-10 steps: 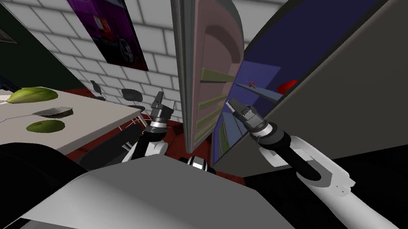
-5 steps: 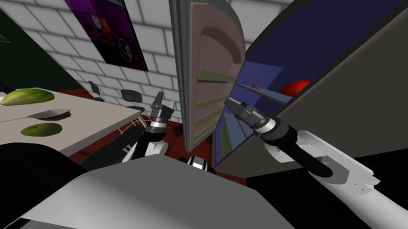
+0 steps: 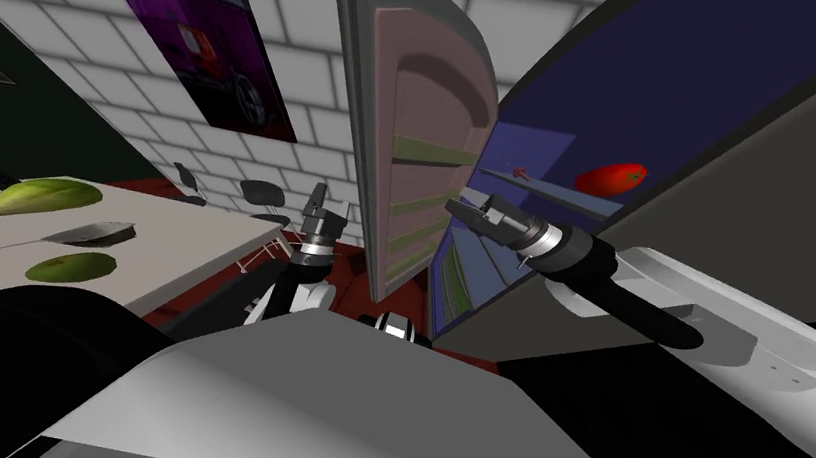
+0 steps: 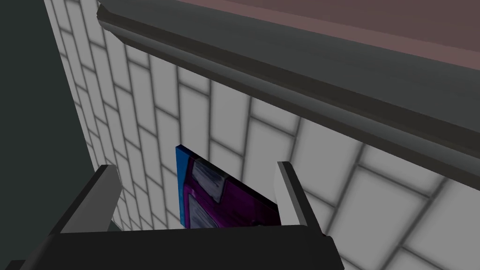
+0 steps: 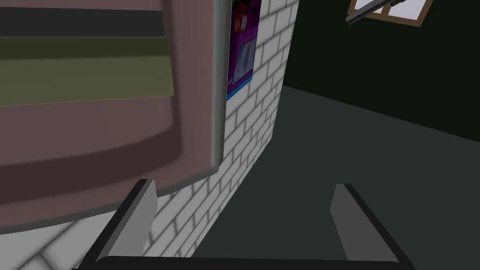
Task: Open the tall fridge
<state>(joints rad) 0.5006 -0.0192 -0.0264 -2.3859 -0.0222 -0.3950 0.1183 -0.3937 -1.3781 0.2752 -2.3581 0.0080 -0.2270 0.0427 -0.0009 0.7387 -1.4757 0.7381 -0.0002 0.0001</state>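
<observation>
The fridge (image 3: 758, 172) stands open, right of the middle in the head view, grey outside and dark blue inside. Its door (image 3: 422, 122) is swung wide off the fridge and seen nearly edge-on, with its brownish-pink lining (image 5: 93, 136) and olive racks (image 3: 429, 152) turned toward the fridge. Inside the fridge a rounded red thing (image 3: 611, 178) lies on a shelf (image 3: 553, 194), and a smaller red bit (image 3: 518, 170) sits deeper in.

The right end effector (image 3: 456, 207) is in the gap between the fridge and the door, close to the lining. Its fingers (image 5: 138, 211) are spread, released, grasping nothing. One finger stands just beside the lining's rounded corner; I cannot tell whether it touches. The left end effector (image 3: 317, 193) is raised on the side of the door away from the fridge. It is also released, its fingers apart around nothing, with the door's grey rim beyond their tips.

Past the door from the fridge, a brick wall (image 3: 310, 125) carries a purple poster (image 3: 195, 17). Farther from the fridge, a desk (image 3: 184, 228) holds two green pieces (image 3: 42, 195) and a grey spoon-like thing (image 3: 92, 232). Two dark chairs (image 3: 260, 189) stand between the desk and the wall
</observation>
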